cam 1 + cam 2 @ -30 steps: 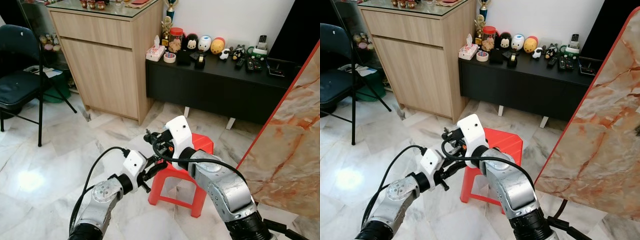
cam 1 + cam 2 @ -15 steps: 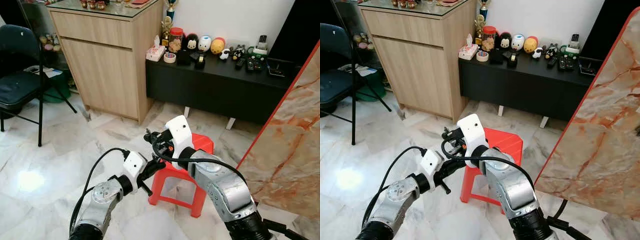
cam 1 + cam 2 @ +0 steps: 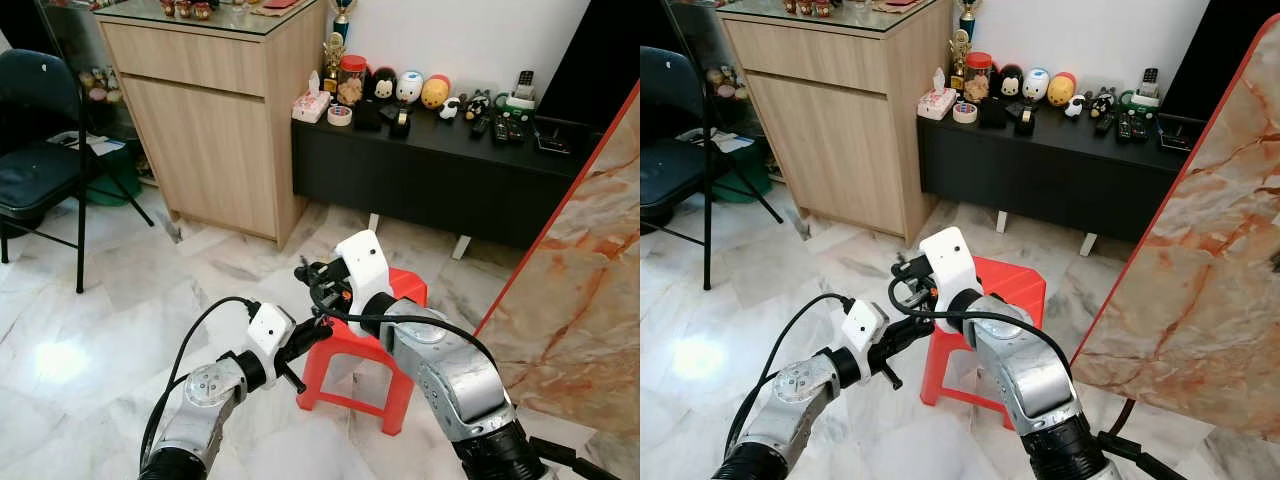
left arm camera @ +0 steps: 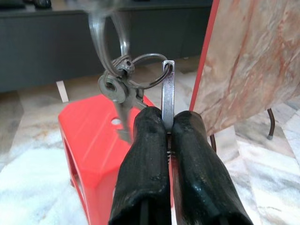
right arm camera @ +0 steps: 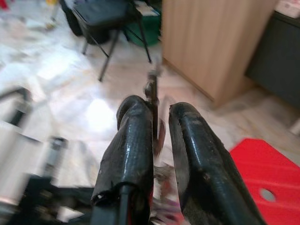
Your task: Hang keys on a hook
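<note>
While both arms meet over the red stool [image 3: 390,300], the keys [image 4: 126,79] sit pinched in the left gripper [image 4: 167,123].
Left gripper's fingers are clenched on a flat key blade, its lower part hidden between the pads; ring and other keys stick out past the tips, top loop blurred. Right gripper [image 5: 157,122] is just beside, fingers slightly parted around a thin metal piece, blurred, so whether it grips is unclear. In the head views the keys are too small to make out. A marble panel [image 3: 590,300] stands right, cut off.
</note>
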Robot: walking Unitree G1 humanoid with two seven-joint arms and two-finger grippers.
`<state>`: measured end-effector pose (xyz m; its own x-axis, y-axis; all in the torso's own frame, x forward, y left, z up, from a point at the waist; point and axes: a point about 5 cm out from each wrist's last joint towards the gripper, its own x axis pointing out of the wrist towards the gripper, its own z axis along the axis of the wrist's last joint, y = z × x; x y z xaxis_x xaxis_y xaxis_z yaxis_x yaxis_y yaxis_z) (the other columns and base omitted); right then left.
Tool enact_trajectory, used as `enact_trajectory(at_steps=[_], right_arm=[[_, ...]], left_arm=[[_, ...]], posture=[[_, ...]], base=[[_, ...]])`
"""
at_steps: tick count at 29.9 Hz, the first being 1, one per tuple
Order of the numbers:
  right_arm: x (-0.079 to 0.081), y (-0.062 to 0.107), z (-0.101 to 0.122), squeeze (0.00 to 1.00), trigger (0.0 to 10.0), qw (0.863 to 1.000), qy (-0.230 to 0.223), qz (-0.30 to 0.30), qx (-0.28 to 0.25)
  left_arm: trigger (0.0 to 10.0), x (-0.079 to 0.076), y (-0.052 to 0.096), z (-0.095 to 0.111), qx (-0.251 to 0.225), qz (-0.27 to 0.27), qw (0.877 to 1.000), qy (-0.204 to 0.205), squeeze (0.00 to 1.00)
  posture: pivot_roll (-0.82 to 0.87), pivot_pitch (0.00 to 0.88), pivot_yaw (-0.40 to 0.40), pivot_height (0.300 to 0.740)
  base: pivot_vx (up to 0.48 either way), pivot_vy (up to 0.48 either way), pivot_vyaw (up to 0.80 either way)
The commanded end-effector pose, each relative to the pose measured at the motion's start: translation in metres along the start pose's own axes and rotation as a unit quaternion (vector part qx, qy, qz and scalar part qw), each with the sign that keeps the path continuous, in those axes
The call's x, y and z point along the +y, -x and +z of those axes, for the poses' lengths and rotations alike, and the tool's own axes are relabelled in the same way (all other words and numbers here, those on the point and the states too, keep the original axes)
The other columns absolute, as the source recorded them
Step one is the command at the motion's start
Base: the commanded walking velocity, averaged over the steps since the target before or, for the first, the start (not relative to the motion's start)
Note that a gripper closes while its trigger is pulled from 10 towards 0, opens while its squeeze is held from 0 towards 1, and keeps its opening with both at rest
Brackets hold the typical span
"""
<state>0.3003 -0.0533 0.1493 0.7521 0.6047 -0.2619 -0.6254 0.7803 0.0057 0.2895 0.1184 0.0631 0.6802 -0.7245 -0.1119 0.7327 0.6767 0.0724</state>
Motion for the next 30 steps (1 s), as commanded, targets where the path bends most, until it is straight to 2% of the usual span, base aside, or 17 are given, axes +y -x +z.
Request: enact_trajectory(at_steps=[1,2,3,5,7,13,14,20,23,24,25,26,27,30], right_arm=[[-0.010,0.001,0.002,0.93,10.0,1.000,0.012,-0.026,0.003],[-0.014,0.001,0.000,0.03,10.0,0.999,0.018,-0.038,0.008],[-0.017,0.001,-0.001,0.03,10.0,0.999,0.022,-0.046,0.011],[-0.033,0.004,-0.005,0.00,10.0,0.995,0.034,-0.093,0.023],[-0.042,0.006,-0.006,0.00,10.0,0.993,0.026,-0.115,0.022],[-0.056,0.010,-0.008,0.00,10.0,0.988,0.036,-0.149,0.029],[-0.061,0.012,-0.010,0.00,10.0,0.985,0.060,-0.159,0.039],[-0.063,0.012,-0.014,0.00,10.0,0.985,0.070,-0.152,0.051],[-0.058,0.011,-0.021,0.00,10.0,0.988,0.077,-0.120,0.066],[-0.055,0.011,-0.023,0.55,10.0,0.988,0.080,-0.108,0.072],[-0.054,0.011,-0.024,0.55,10.0,0.989,0.082,-0.101,0.075],[-0.051,0.012,-0.028,1.00,10.0,0.989,0.084,-0.083,0.084],[-0.047,0.012,-0.031,1.00,10.0,0.990,0.090,-0.055,0.096],[-0.043,0.013,-0.035,1.00,10.0,0.989,0.102,-0.024,0.108]], left_arm=[[0.0,0.001,0.001,0.001,-0.004,-0.001,1.000,0.005,0.00],[0.0,0.000,0.002,0.001,-0.003,-0.003,1.000,0.006,0.00],[0.0,0.000,0.002,0.001,-0.002,-0.004,1.000,0.007,0.00],[0.0,-0.002,0.004,-0.002,0.006,-0.013,1.000,0.009,0.00],[0.0,-0.002,0.007,-0.004,0.016,-0.018,1.000,0.007,0.00],[0.0,0.000,0.014,-0.009,0.038,-0.024,0.999,0.000,0.00],[0.0,-0.001,0.018,-0.014,0.059,-0.035,0.998,-0.004,0.00],[0.0,0.001,0.027,-0.023,0.098,-0.046,0.994,-0.013,0.00],[0.0,0.002,0.031,-0.025,0.109,-0.048,0.993,-0.017,0.00],[0.0,0.002,0.031,-0.025,0.107,-0.047,0.993,-0.017,0.00],[0.0,0.003,0.031,-0.024,0.106,-0.047,0.993,-0.016,0.00],[0.0,0.003,0.031,-0.022,0.102,-0.045,0.994,-0.017,0.00],[0.0,0.004,0.031,-0.020,0.094,-0.041,0.995,-0.016,0.00],[0.0,0.005,0.029,-0.017,0.087,-0.038,0.995,-0.014,0.00]], posture=[[0.02,0.050,-0.086,0.740],[0.02,0.050,-0.086,0.740],[0.02,0.050,-0.086,0.740],[0.02,0.053,-0.085,0.740],[0.02,0.053,-0.085,0.740],[0.03,0.055,-0.083,0.740],[0.03,0.055,-0.081,0.740],[0.03,0.056,-0.076,0.740],[0.03,0.056,-0.075,0.740],[0.03,0.059,-0.075,0.740],[0.03,0.059,-0.075,0.740],[0.03,0.059,-0.075,0.740],[0.03,0.060,-0.074,0.740],[0.03,0.060,-0.074,0.740]], base=[[0.000,0.000,0.00],[0.000,0.000,0.00],[0.000,0.000,0.00],[0.000,0.000,0.00],[0.000,0.000,0.00],[0.000,0.000,0.00],[0.000,0.000,0.00],[0.000,0.000,0.00],[0.000,0.000,0.00],[0.000,0.000,0.00],[0.000,0.000,0.00],[0.000,0.000,0.00],[0.000,0.000,0.00],[0.000,0.000,0.00]])
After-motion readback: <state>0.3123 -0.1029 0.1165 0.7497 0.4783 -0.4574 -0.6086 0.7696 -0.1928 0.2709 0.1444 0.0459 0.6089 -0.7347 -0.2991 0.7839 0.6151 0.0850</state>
